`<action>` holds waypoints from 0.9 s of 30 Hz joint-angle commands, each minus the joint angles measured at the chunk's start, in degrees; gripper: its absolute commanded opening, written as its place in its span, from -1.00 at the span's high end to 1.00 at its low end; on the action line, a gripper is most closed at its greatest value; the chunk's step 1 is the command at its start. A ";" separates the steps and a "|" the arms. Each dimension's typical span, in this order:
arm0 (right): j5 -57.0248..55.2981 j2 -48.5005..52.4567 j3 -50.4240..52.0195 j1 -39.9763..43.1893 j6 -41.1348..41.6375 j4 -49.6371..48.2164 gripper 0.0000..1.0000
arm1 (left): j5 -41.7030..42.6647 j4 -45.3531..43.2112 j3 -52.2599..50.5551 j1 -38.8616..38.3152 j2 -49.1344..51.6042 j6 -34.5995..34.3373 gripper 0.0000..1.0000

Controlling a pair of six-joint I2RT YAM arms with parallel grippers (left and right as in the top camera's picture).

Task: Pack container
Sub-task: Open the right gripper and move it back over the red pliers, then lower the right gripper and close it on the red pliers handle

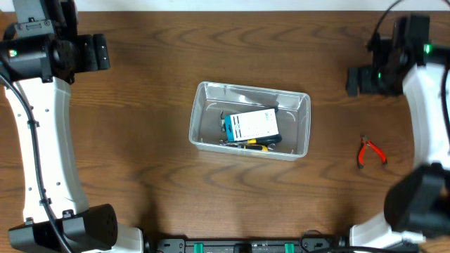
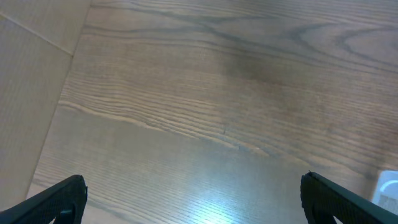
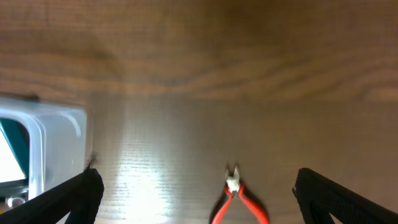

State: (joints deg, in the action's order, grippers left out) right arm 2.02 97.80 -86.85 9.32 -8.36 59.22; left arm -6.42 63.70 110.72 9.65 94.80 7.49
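The container (image 1: 199, 112) is a clear plastic tub in the middle of the table. A blue-and-white box (image 1: 252, 125) lies inside it on top of small tools, one with a yellow handle (image 1: 257, 146). Red-handled pliers (image 1: 370, 152) lie on the table to the right of the tub. My right gripper (image 1: 354, 81) hovers open at the far right, beyond the pliers. The right wrist view shows the pliers (image 3: 239, 200) between its wide-apart fingers, untouched, and the tub's corner (image 3: 59, 134) at the left. My left gripper (image 1: 104, 53) is open at the far left over bare wood.
Dark wooden table (image 1: 140, 154) all round. In the left wrist view, the open left gripper (image 2: 194, 202) is above bare wood, with a pale strip (image 2: 31, 74) at the left and a corner of the tub (image 2: 388, 186) at the lower right.
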 commanded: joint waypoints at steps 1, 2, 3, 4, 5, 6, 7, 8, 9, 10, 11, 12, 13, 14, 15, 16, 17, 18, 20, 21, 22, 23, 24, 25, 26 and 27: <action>-0.74 -6.73 10.36 0.04 2.45 -2.64 -0.98 | -0.28 0.09 0.61 0.26 -0.46 -0.31 -0.96; -1.79 -7.63 12.63 0.04 3.72 -2.67 -0.99 | -0.28 0.09 0.61 0.26 -0.46 -0.31 -0.96; -3.32 -7.93 14.10 0.07 5.40 -2.45 -0.99 | -0.28 0.07 0.61 0.26 -0.46 -0.31 -0.96; -4.70 -7.96 15.04 0.11 7.08 -1.97 -0.99 | -0.28 0.07 0.61 0.26 -0.46 -0.31 -0.96; -6.08 -7.78 15.87 0.22 8.50 -1.09 -0.98 | -0.28 0.07 0.61 0.26 -0.46 -0.31 -0.96; -6.93 -7.52 16.65 0.42 9.40 -0.37 -0.99 | -0.28 0.07 0.61 0.26 -0.46 -0.31 -0.96; -6.97 -7.30 17.57 0.79 10.03 0.22 -0.98 | -0.28 0.09 0.61 0.26 -0.46 -0.31 -0.96; -6.78 -7.13 18.10 1.03 10.23 0.44 -0.98 | -0.28 0.07 0.61 0.26 -0.46 -0.31 -0.96; -6.51 -6.99 18.78 1.44 10.62 0.90 -0.98 | -0.28 0.07 0.61 0.26 -0.46 -0.31 -0.96; -6.54 -6.75 19.34 1.88 11.19 1.25 -0.98 | -0.28 0.07 0.61 0.26 -0.46 -0.31 -0.96; -6.49 -6.69 19.74 2.34 11.65 1.49 -0.98 | -0.28 0.09 0.61 0.26 -0.46 -0.31 -0.96; -6.47 -6.60 20.24 2.89 12.24 1.51 -0.99 | -0.28 0.07 0.61 0.26 -0.46 -0.31 -0.96; -6.29 -6.60 20.57 3.45 12.63 1.51 -0.99 | -0.28 0.07 0.61 0.26 -0.46 -0.31 -0.96; -6.27 -6.60 20.85 3.87 12.70 1.51 -0.95 | -0.28 0.07 0.61 0.26 -0.46 -0.31 -0.96; -6.32 -6.60 21.18 4.31 13.14 1.51 -0.89 | -0.28 0.07 0.61 0.26 -0.46 -0.31 -0.96; -6.32 -6.60 21.66 4.74 13.60 1.40 -0.86 | -0.28 0.07 0.61 0.26 -0.46 -0.31 -0.96; -6.29 -6.58 22.27 5.29 14.08 1.07 -0.82 | -0.28 0.07 0.61 0.26 -0.46 -0.31 -0.96; -6.29 -6.51 22.88 5.68 14.14 0.61 -0.77 | -0.28 0.07 0.61 0.26 -0.46 -0.31 -0.96; -6.27 -6.29 24.28 6.54 14.75 -0.26 -0.75 | -0.28 0.09 0.61 0.26 -0.46 -0.31 -0.96; -6.25 -6.12 24.85 6.91 15.13 -0.70 -0.75 | -0.28 0.09 0.61 0.26 -0.46 -0.31 -0.96; -6.05 -5.92 25.57 7.34 15.19 -1.44 -0.74 | -0.28 0.07 0.61 0.26 -0.46 -0.31 -0.96; -6.01 -5.84 26.14 7.58 15.21 -2.01 -0.72 | -0.28 0.07 0.61 0.26 -0.46 -0.31 -0.96; -5.86 -5.79 26.75 7.69 15.19 -2.82 -0.69 | -0.28 0.09 0.61 0.26 -0.46 -0.31 -0.96; -5.64 -5.79 27.34 7.76 15.19 -3.54 -0.65 | -0.28 0.07 0.61 0.26 -0.46 -0.31 -0.96; -5.62 -5.79 27.80 7.74 15.19 -4.24 -0.64 | -0.28 0.07 0.61 0.26 -0.46 -0.31 -0.96; -5.46 -5.79 28.02 7.74 15.19 -4.57 -0.63 | -0.28 0.07 0.61 0.26 -0.46 -0.31 -0.96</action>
State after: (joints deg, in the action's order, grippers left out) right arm -3.64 91.64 -59.83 16.62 5.76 55.51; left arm -6.42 63.68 110.72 9.65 94.80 7.51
